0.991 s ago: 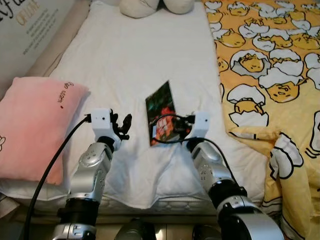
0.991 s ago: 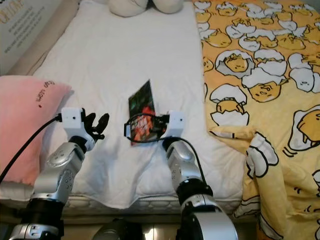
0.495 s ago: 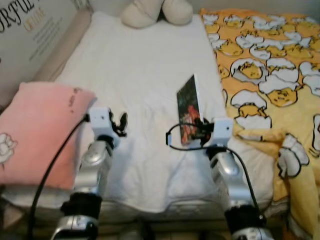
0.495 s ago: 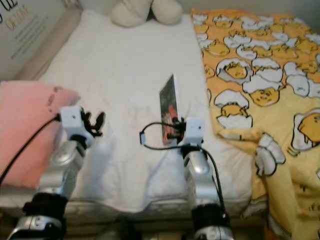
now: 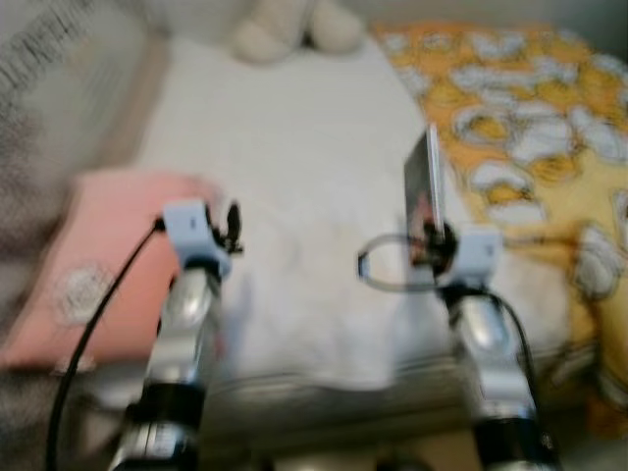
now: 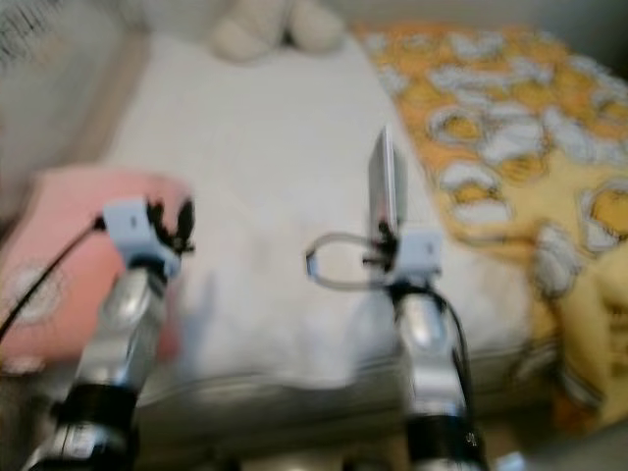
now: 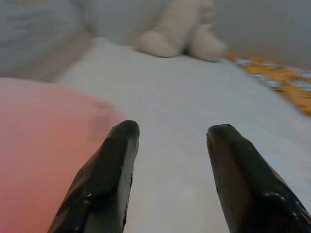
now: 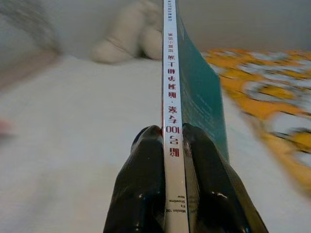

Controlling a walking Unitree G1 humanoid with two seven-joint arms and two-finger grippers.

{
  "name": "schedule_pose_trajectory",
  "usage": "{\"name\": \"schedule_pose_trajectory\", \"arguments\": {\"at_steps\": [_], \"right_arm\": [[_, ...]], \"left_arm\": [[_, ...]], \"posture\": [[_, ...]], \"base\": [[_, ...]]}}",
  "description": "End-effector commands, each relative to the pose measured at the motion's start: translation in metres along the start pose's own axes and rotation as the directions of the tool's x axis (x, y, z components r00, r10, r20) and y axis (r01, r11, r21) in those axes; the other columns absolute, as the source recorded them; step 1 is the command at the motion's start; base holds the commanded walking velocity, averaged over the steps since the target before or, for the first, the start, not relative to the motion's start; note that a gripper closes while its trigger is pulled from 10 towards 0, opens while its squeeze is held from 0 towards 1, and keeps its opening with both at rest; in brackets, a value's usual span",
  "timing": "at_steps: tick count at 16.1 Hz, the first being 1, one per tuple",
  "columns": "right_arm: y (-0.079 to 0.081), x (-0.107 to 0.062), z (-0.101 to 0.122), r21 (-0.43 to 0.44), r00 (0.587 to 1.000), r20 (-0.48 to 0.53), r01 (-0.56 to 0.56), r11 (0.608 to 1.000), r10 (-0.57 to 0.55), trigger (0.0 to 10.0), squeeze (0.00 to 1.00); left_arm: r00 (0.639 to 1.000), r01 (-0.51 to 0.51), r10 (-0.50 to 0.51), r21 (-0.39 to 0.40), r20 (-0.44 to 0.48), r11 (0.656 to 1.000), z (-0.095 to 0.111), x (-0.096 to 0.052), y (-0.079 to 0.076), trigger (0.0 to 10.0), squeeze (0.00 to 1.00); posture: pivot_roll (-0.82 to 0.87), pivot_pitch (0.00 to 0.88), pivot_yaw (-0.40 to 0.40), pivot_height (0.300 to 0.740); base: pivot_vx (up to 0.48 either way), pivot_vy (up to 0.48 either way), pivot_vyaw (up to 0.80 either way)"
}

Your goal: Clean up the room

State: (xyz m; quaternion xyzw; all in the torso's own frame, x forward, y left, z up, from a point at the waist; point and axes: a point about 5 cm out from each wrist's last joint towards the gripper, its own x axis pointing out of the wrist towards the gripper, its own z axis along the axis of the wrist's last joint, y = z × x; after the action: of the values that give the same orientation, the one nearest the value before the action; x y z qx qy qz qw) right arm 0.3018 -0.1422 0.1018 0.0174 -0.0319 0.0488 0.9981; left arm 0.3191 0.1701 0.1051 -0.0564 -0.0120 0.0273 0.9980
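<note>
Left eye view, blurred: your right gripper holds a thin book upright, edge-on, above the white sheet near the yellow quilt. Your left gripper hovers beside the pink pillow, carrying nothing. A pale soft toy lies at the far end of the bed.

Right eye view: same layout; the cable loop hangs just beside the right wrist.

Left wrist view: both black fingers stand spread apart with nothing between them, pillow to one side, sheet ahead.

Right wrist view: the fingers are clamped on the book's white spine, low on its length, so most of the book stands free above the grip.

Handling note: keep the clamp firm and move slowly; the tall, thin book could probably pivot in such a low pinch. Keep the cable away from it.
</note>
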Motion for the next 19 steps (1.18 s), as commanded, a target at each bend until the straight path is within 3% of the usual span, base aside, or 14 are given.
{"name": "schedule_pose_trajectory", "arguments": {"at_steps": [1, 4, 7, 9, 13, 19], "right_arm": [[0.007, 0.008, 0.015, -0.013, 0.996, 0.057, -0.065, 0.998, 0.065, 0.0, 0.0], [0.012, 0.014, 0.017, -0.04, 0.994, 0.046, -0.102, 0.994, 0.104, 0.0, 0.0], [0.012, 0.021, 0.017, -0.018, 0.995, 0.036, -0.087, 0.996, 0.088, 0.0, 0.0], [0.013, 0.023, 0.018, -0.014, 0.995, 0.04, -0.087, 0.996, 0.088, 0.0, 0.0], [0.014, 0.023, 0.016, -0.016, 0.995, 0.04, -0.094, 0.995, 0.094, 0.0, 0.0], [0.016, 0.025, 0.014, -0.014, 0.992, 0.029, -0.12, 0.993, 0.12, 0.0, 0.0]], "left_arm": [[0.999, 0.028, -0.028, 0.009, 0.026, 1.0, 0.004, 0.0, -0.016, 10.0, 0.0], [0.999, 0.025, -0.027, 0.059, 0.031, 0.998, 0.003, -0.001, -0.025, 10.0, 0.0], [0.999, 0.01, -0.014, 0.096, 0.042, 0.995, 0.008, 0.003, -0.021, 10.0, 0.0], [0.997, 0.005, -0.015, 0.129, 0.077, 0.992, 0.015, 0.007, -0.02, 10.0, 0.0], [0.995, 0.011, -0.025, 0.131, 0.101, 0.991, 0.024, 0.01, -0.024, 10.0, 0.0], [0.994, -0.064, 0.051, 0.127, 0.1, 0.99, 0.021, 0.006, -0.019, 10.0, 0.0]], "posture": [[-0.07, 0.0, 0.042, 0.735], [-0.06, 0.0, 0.033, 0.735], [-0.06, 0.0, 0.034, 0.735], [-0.06, 0.0, 0.035, 0.735], [-0.06, 0.0, 0.039, 0.735], [-0.05, 0.0, 0.034, 0.735]], "base": [[0.0, 0.48, 0.0], [0.0, 0.0, 0.27], [0.21, -0.239, 0.77], [0.182, -0.154, 0.0], [0.0, 0.0, 0.0], [0.444, 0.0, 0.0]]}}
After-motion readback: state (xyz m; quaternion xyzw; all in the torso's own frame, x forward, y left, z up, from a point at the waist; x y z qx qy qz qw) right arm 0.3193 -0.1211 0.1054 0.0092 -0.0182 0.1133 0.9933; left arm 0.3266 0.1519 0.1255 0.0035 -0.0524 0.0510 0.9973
